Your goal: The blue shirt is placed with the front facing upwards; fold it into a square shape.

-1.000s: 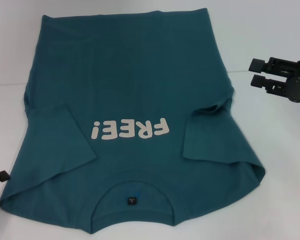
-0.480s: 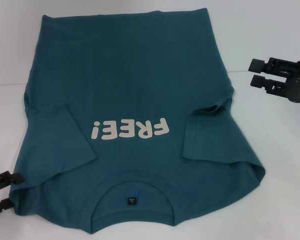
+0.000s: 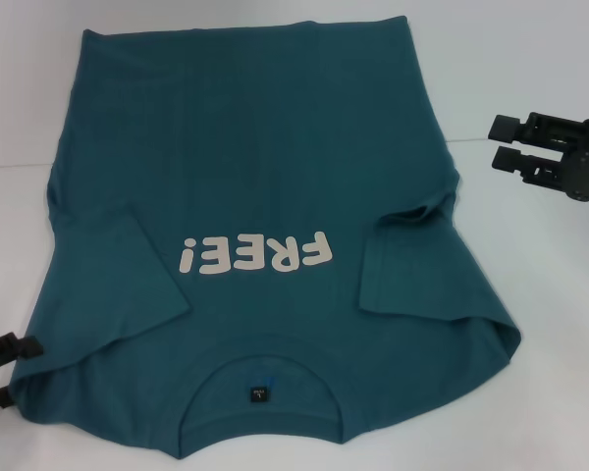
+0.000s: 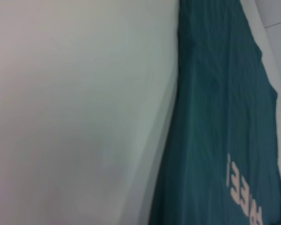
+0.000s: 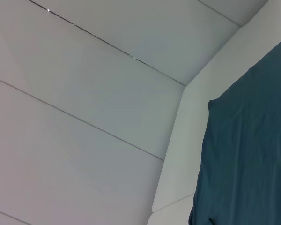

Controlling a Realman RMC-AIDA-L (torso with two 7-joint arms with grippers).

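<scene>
White table (image 3: 560, 324) underneath, paler panels beyond its far edge. Spread across most of it, front up and flat: the blue shirt (image 3: 265, 167), both short sleeves already lying inward over the body.

Compared with a second back, two differences. Poked further into the head view from the near left corner: the left gripper (image 3: 0, 375), then eased back a shade from half a second ago. Ended just beside the shirt's left shoulder edge, fingers spread well apart, apparently gripping nothing (cloth right at the tips, though contact too close to call). Read as an approach to the first grasp, with no fold begun and the cloth itself pushed inward at its near left corner.

Held off to the right, well apart from the fabric and above the table: the right gripper (image 3: 497, 143), jaws parted, empty, unmoved across all three head views.

Pointed toward the robot with the collar (image 3: 260, 378) and its black neck label (image 3: 259, 393); hem at the far side. Ran near-to-far along the long axis, leaving the white "FREE!" print (image 3: 255, 255) upside down from the head camera.
</scene>
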